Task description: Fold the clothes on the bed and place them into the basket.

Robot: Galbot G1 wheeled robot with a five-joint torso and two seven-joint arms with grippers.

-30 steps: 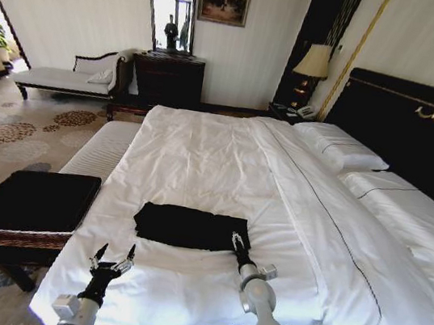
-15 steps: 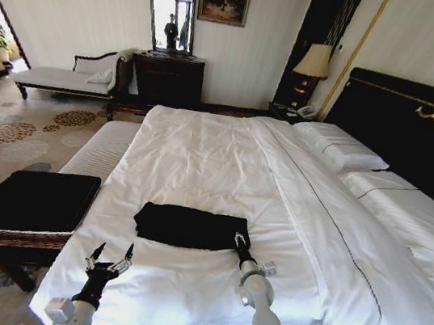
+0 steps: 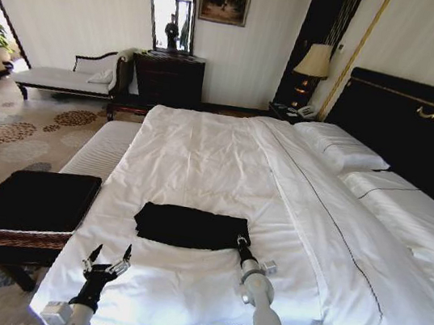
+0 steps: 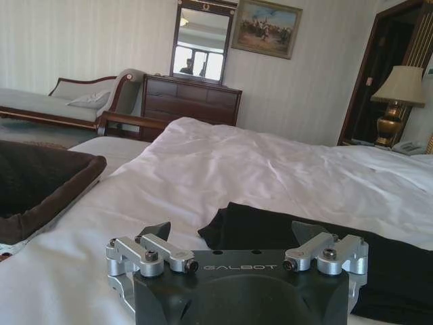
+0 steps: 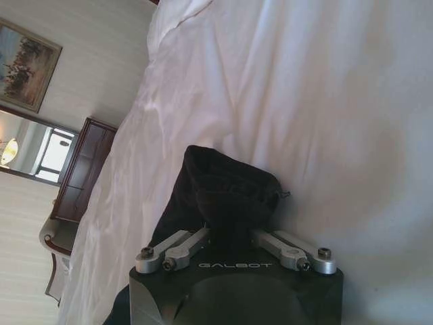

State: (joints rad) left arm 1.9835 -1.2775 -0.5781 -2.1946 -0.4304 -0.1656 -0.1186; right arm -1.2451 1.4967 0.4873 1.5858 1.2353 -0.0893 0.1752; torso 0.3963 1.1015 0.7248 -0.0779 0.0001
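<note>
A hotel-style bedroom: the wide white bed (image 3: 224,172) runs away from me toward a dresser and mirror on the far wall, with a black headboard on the right.

My right gripper (image 3: 242,241) is down at the near right corner of the top (image 3: 191,227). In the right wrist view the fingers are drawn in close with black cloth bunched up between them, so I judge I have that corner pinched. From there the top spreads left across the sheet as a flat, compact black rectangle on the near part of the bed.

My left gripper (image 3: 108,259) hovers over bare sheet, near and to the left of the top, apart from it. Its fingers are spread wide and hold nothing; in the left wrist view the top's near left edge (image 4: 270,230) lies just beyond them.

Further left, off the bed's edge, the basket (image 3: 27,204) sits on a low bench with its black inside showing and nothing pale or lettered in it.

As I judge it, the folding looks largely done, since the top lies as a neat block. What is left is the lifting and the carry leftward into the basket.
</note>
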